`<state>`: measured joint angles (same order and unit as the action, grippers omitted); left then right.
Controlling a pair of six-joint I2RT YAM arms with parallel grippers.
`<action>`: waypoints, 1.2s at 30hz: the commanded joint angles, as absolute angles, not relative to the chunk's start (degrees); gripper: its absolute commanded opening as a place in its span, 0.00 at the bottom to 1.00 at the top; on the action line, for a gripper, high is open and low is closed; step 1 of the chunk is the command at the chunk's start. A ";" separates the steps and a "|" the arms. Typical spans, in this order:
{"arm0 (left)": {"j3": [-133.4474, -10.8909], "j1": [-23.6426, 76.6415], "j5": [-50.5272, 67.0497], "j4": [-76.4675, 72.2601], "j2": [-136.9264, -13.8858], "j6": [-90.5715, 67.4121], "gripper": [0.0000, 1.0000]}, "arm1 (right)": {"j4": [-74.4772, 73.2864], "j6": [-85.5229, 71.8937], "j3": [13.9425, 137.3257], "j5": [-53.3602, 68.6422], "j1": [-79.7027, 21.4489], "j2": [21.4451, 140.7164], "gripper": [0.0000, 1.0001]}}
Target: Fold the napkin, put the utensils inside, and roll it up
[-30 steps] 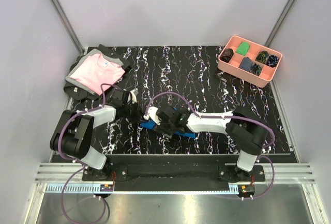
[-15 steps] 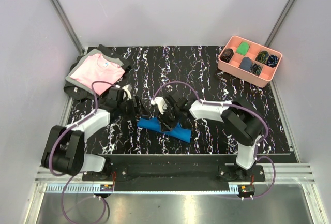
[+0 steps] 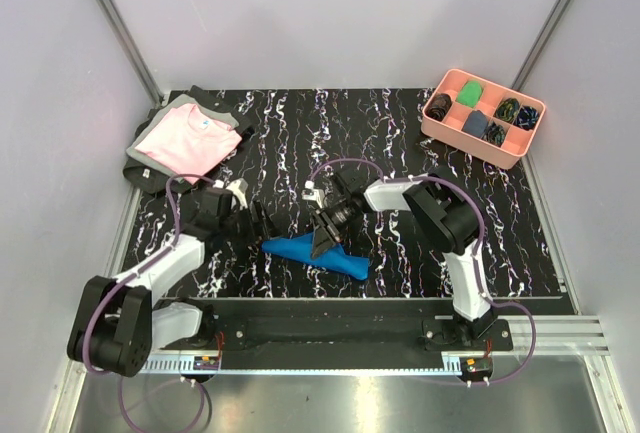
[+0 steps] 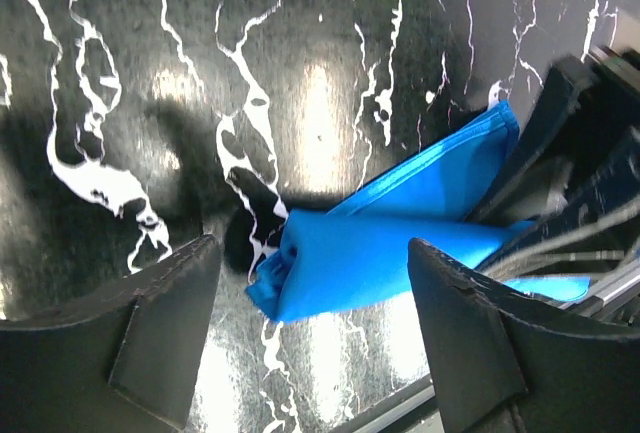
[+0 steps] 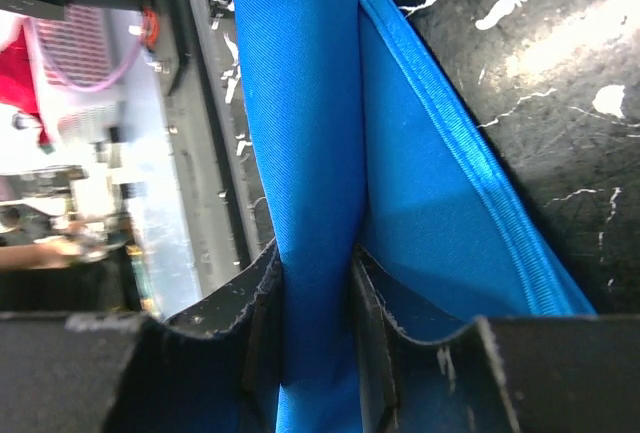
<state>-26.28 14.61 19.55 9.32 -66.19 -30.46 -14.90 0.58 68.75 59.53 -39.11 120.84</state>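
The napkin [image 3: 318, 256] is a royal-blue roll lying slantwise on the black marbled table near the front edge. My right gripper [image 3: 326, 237] comes down on the roll's middle. In the right wrist view it [image 5: 315, 288] is shut on the napkin [image 5: 310, 133], with the cloth pinched between both pads. My left gripper [image 3: 262, 221] stands open just left of the roll's left end. In the left wrist view its fingers [image 4: 165, 333] are spread wide, and the napkin's end [image 4: 370, 258] lies past the gap, untouched. The utensils are hidden.
A folded pink shirt [image 3: 190, 141] lies at the back left corner. A pink tray [image 3: 500, 149] with small cloth bundles sits at the back right. The table's front edge and metal rail [image 3: 340, 303] run close below the napkin.
The left gripper has opened, let go of the napkin and drawn back to the left. The right gripper has closed on the roll, and its forearm has swung back.
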 commanded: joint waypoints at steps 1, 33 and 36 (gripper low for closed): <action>-23.30 14.59 21.71 3.35 -62.32 -32.16 0.76 | -20.21 0.79 69.87 59.50 -38.59 125.33 0.36; -26.62 14.24 24.43 4.39 -74.09 -33.75 0.00 | -25.75 1.56 73.49 34.13 -38.93 105.84 0.68; -28.12 13.80 25.84 5.44 -76.63 -33.57 0.00 | -23.12 6.05 69.37 21.74 -44.72 102.32 0.70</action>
<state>-24.91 14.50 25.10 3.14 -74.17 -34.52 -25.52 -0.56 73.52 38.11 -38.35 108.60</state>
